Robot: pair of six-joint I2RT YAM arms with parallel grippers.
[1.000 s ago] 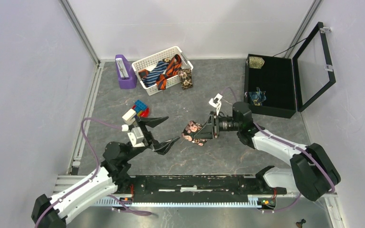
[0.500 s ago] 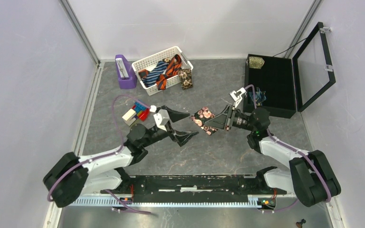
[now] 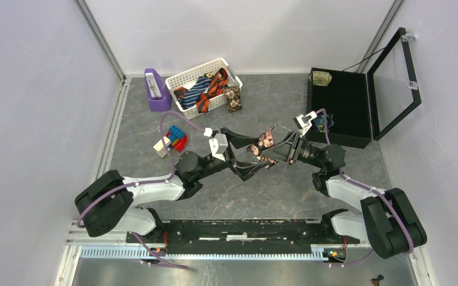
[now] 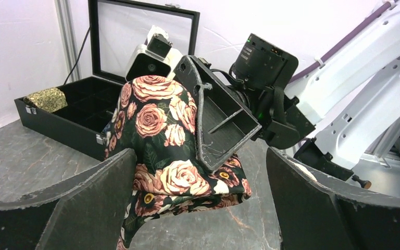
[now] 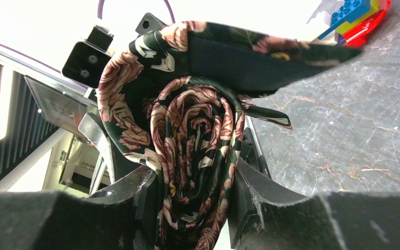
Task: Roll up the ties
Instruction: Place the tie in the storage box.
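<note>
A rolled dark floral tie [image 4: 159, 125] is clamped in the right tool [image 5: 195, 198] above the worktop [image 3: 274, 196], lying between the fingers of the wide-open left tool [image 4: 200, 166].

No legible text or labels

dark rose-print tie [image 5: 192, 130] | rolled coil, tail loose | pinched in right tool [image 5: 194, 182]

Grey marbled table [image 3: 274, 101], white basket [image 3: 194, 70], purple holder [image 3: 157, 90], toy blocks [image 3: 172, 140], open black case [image 3: 346, 101]
</note>
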